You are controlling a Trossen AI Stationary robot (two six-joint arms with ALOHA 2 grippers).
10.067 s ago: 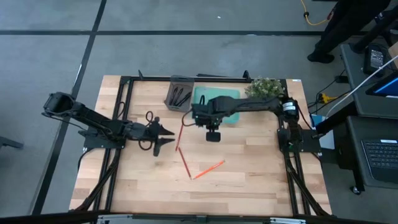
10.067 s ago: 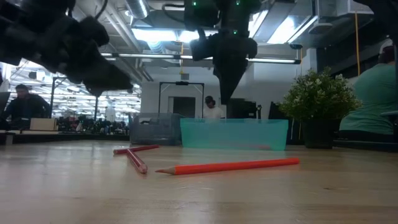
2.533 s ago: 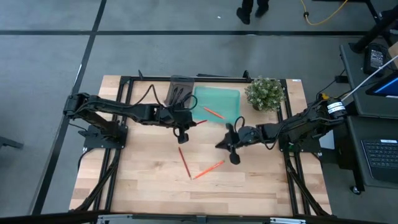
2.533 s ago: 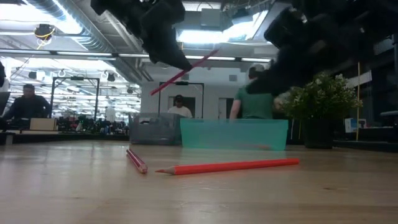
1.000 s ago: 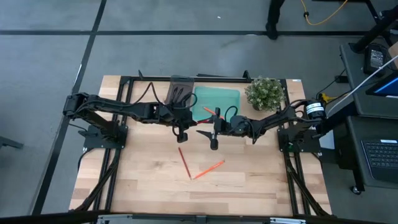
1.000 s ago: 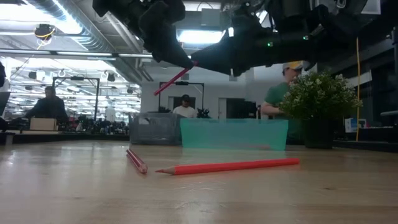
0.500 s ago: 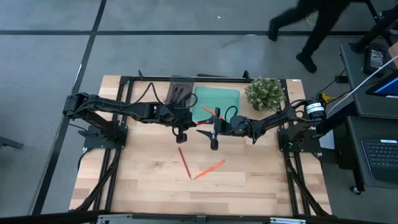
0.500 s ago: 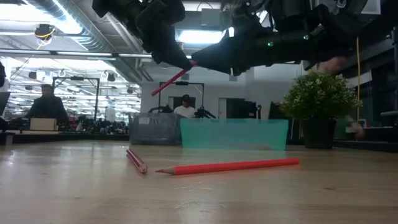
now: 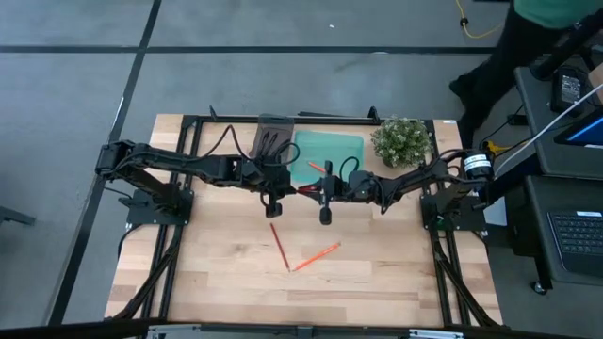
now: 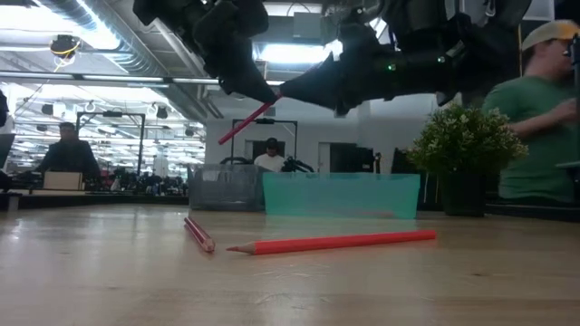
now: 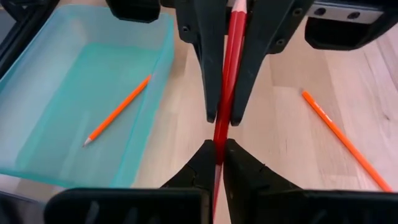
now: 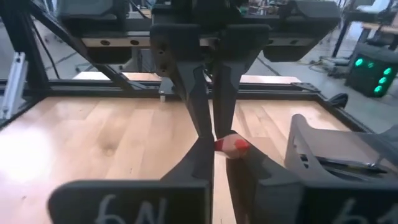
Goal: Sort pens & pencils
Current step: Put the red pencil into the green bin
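Judging progress, I count one orange pencil (image 11: 117,111) in the teal tray (image 9: 350,174), a red pencil (image 11: 225,106) pinched mid-air by both left gripper (image 11: 219,144) and right gripper (image 12: 213,147), two on the table (image 9: 377,273), pens (image 9: 273,146) binned.

held pencil (image 11: 227,74): red
pencil in tray (image 11: 117,110): orange
tray (image 11: 37,93): translucent teal
far bin (image 9: 273,137): grey
table (image 9: 377,282): pale wood grain
plant (image 9: 403,141): green

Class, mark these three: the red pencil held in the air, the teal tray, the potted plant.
red pencil (image 11: 227,74), left wrist view, mid shaft.
teal tray (image 9: 350,148), high view, bare floor.
potted plant (image 10: 464,140), low view, its leaves.
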